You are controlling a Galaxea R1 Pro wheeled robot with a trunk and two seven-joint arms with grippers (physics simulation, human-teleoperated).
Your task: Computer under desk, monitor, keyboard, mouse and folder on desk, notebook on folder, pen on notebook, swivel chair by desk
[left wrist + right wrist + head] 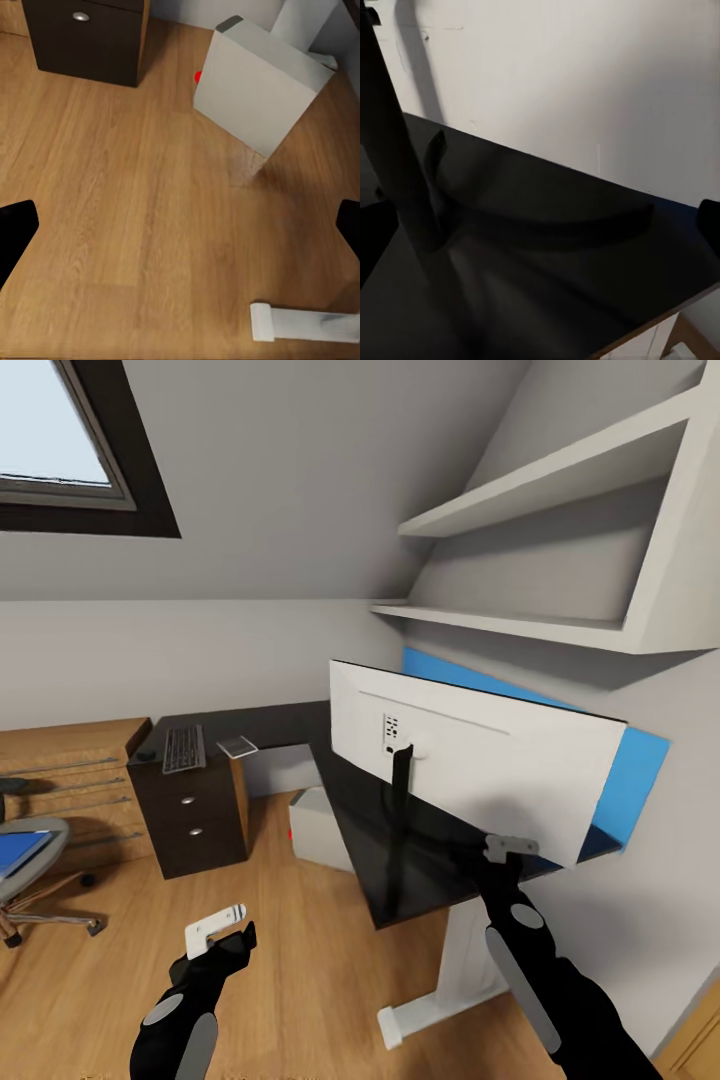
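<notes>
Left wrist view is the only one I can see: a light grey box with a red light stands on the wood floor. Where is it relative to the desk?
Observer: In the head view the computer stands on the floor at the inner corner of the desk, beside the drawer unit and partly beneath the desk top.
Operator: Is the monitor on the desk?
Observer: Yes, the monitor stands on it, with its white back toward the head camera.
Operator: And where is the folder?
Observer: The folder lies on the seat of the swivel chair, which stands apart from the desk.
</notes>
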